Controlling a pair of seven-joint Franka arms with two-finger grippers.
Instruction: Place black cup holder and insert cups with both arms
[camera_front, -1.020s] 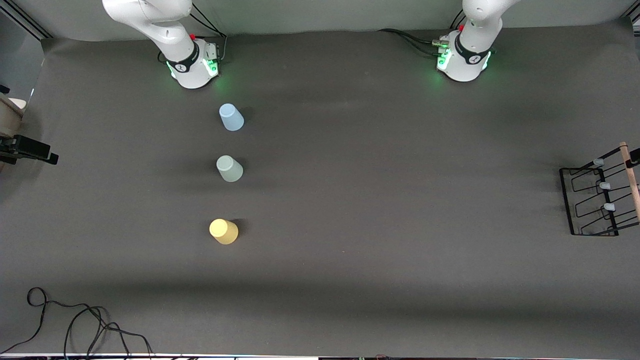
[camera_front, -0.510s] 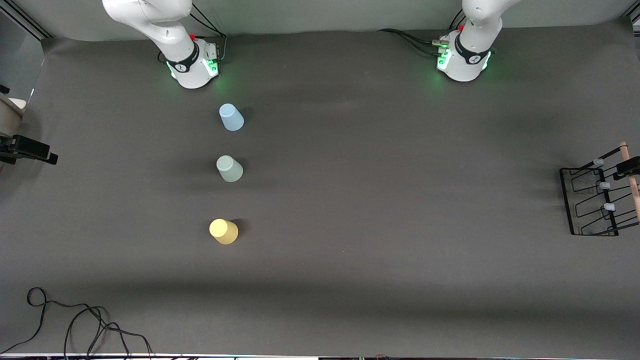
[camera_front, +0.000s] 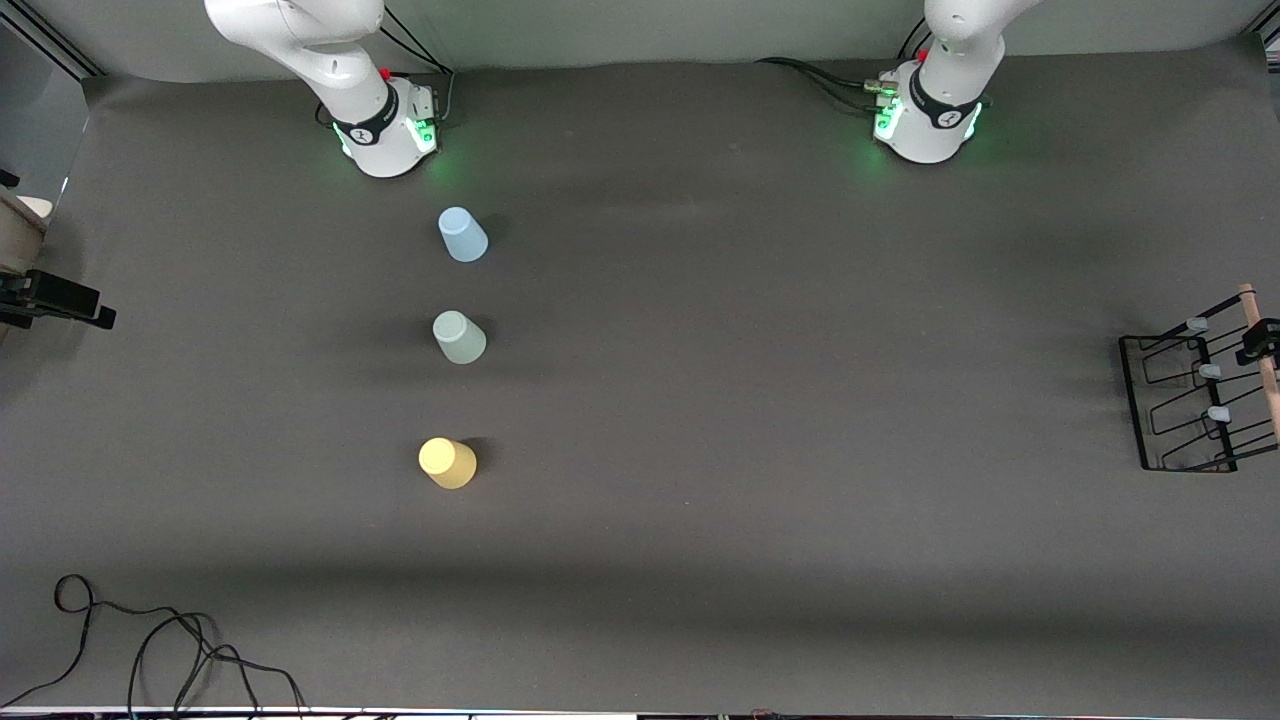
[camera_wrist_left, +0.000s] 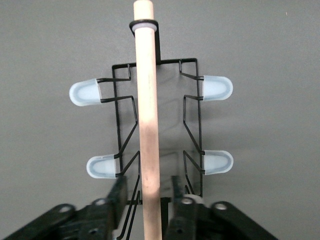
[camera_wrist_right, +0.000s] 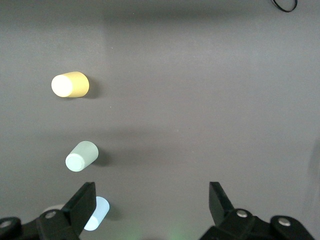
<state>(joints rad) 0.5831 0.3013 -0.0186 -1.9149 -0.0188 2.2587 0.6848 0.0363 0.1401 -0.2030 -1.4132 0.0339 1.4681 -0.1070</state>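
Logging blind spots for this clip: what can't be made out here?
- Black cup holder: front view's edge cuts off its outer side.
- Left gripper: fingers straddle the wooden handle; contact unclear in the left wrist view.
- Light blue cup: partly hidden by a right gripper finger.

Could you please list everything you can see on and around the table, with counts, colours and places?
black cup holder: one, black wire with pale blue-grey peg tips, at the left arm's end of the table.
wooden rod handle: one, light wood, along the top of the holder.
cups: three, upside down in a row near the right arm's base; light blue cup farthest from the front camera, pale green-grey cup in the middle, yellow cup nearest.
cable: one, black, looped at the table's near corner, right arm's end.
left gripper: black, fingers closing on the handle.
right gripper: black, fingers open, waiting above the cups.
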